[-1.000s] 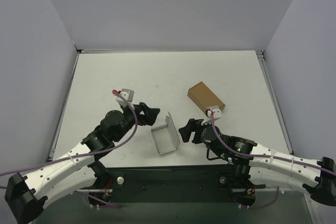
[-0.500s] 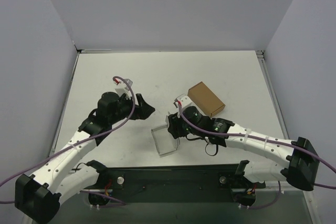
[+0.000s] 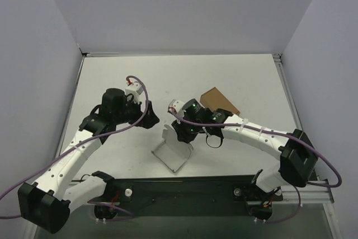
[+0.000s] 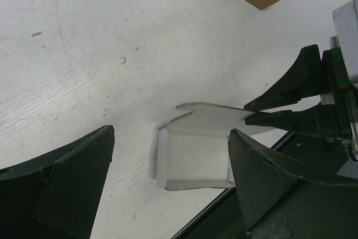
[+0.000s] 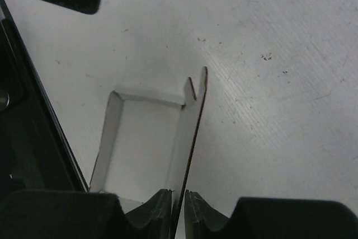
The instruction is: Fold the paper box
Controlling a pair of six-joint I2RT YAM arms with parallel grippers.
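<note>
Jaws of the right gripper (image 5: pixel 178 197) are drawn in to a slit, pinching the edge of the raised lid of the paper box (image 5: pixel 144 138). The left gripper (image 3: pixel 151 115) is spread wide, holds nothing and hovers just left of it. The box sits base-flat on the table (image 3: pixel 112 76) between the arms, with the brown cardboard box (image 3: pixel 215 97) behind. Step judged: turning the box by its raised lid. Next probably needs the left jaws to brace the opposite side while this lid is creased.

Robot lab cell, not a home. Bare white table (image 3: pixel 112 76) boxed in by plain grey panels (image 3: pixel 184 4). Left arm (image 3: pixel 72 155) and right arm (image 3: pixel 257 135) bolted to a black base rail (image 3: pixel 184 188), purple cables (image 3: pixel 146 104) running along them.
</note>
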